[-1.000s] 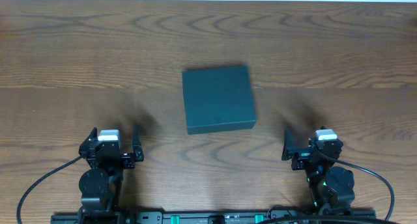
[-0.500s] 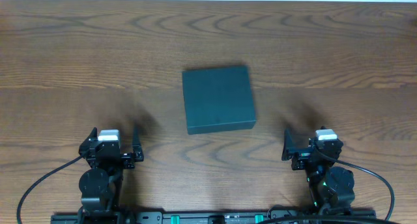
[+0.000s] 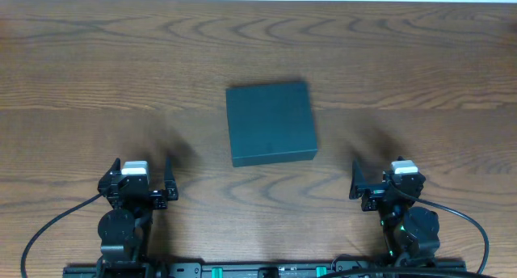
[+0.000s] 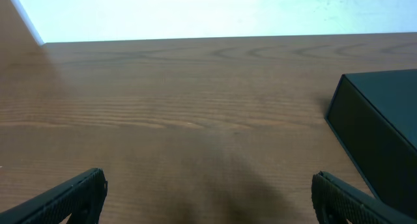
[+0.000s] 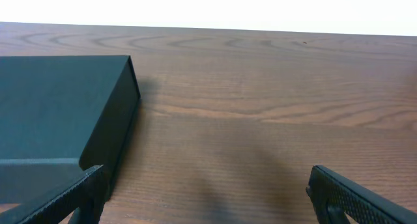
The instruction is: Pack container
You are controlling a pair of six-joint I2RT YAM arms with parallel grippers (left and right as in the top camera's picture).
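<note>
Brown wooden table, wavy dark grain, pale white surface beyond its far edge

The container is coloured a plain dark teal-green, unpatterned. The table is marked by brown wood with darker wavy grain. The left gripper and right gripper are finished in black, each topped by a white block. The cables are sheathed in black.
</note>
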